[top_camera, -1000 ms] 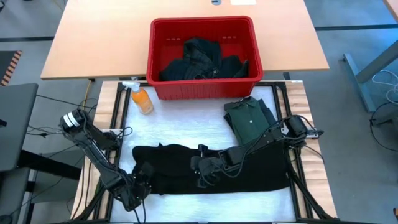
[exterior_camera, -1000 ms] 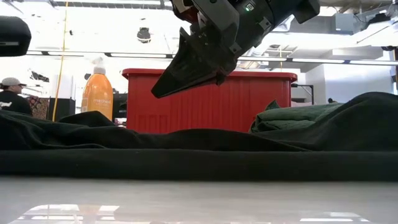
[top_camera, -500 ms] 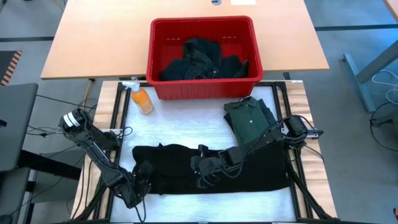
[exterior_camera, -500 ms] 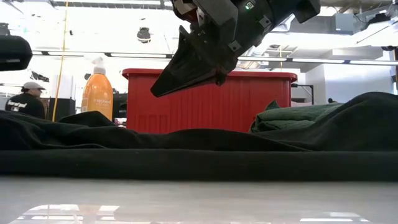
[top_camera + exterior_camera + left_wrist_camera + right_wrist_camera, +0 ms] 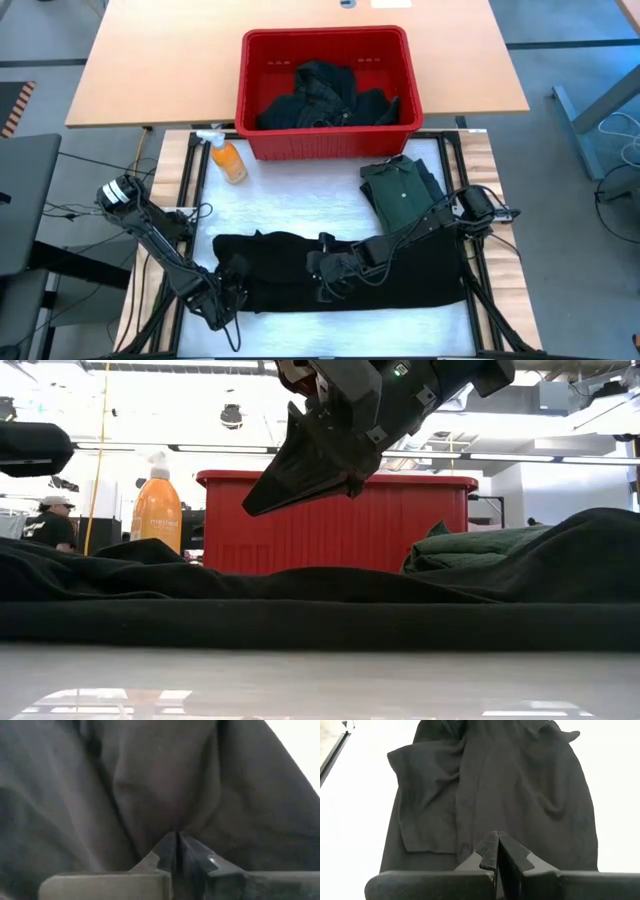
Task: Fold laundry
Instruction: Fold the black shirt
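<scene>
A black garment point(image 5: 400, 275) of the laundry lies spread out across the white table mat, its near edge toward the table's front point(image 5: 300, 610). My left gripper point(image 5: 228, 300) is shut at the garment's near left corner. My right gripper point(image 5: 322, 280) hangs shut above the garment's middle, its tips point(image 5: 247, 512) clear of the cloth. A dark green collared shirt point(image 5: 400, 190) lies folded on the mat at the far right. More dark laundry point(image 5: 325, 100) sits in the red basket. My left gripper holds nothing between its two shut fingers, over the black cloth, near the garment's near left corner. The fingers come steeply from above. Creases run through the cloth below them, and the garment lies on the mat; one layer or several, I cannot tell.
The red basket point(image 5: 250, 60) stands at the table's far edge. An orange spray bottle point(image 5: 229, 160) lies left of it on the mat. Bare white mat point(image 5: 290, 200) stretches between the basket and the black garment. A person point(image 5: 50, 525) shows in the room behind.
My left arm has edged a little toward the table's right and sunk slightly at the garment's near left corner. The right arm and the garment have kept still.
</scene>
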Robot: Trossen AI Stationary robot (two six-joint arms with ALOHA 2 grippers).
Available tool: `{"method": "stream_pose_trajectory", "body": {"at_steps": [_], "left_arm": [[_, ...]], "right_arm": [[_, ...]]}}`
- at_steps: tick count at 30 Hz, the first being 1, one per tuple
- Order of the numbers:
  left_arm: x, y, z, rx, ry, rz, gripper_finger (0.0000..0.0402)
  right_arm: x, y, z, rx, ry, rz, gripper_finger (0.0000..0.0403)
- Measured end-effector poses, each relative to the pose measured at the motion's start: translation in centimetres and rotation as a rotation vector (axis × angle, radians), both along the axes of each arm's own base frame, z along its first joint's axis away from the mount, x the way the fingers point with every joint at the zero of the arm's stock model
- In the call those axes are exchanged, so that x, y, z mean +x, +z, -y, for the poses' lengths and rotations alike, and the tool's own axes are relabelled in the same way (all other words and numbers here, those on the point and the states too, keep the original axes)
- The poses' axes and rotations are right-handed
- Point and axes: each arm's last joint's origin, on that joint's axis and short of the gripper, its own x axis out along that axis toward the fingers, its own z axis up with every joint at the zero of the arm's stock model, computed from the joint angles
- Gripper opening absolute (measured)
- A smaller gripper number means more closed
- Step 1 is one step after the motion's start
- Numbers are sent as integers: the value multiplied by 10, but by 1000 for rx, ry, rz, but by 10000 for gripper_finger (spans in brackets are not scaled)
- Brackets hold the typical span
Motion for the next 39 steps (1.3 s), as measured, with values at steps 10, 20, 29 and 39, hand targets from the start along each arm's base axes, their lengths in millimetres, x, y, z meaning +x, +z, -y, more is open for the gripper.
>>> {"method": "stream_pose_trajectory", "body": {"at_steps": [10, 20, 29, 39], "left_arm": [[16, 44, 0, -33, 10, 60, 0], [22, 63, 28, -417, 9, 188, 0], [32, 34, 45, -355, 17, 243, 60], [35, 27, 42, -294, 126, 293, 178]], "right_arm": [[0, 0, -1, 24, -13, 1, 33], [-6, 3, -23, 66, 22, 36, 33], [-13, 5, -42, 62, 77, 58, 33], [-13, 5, -41, 59, 78, 56, 33]]}}
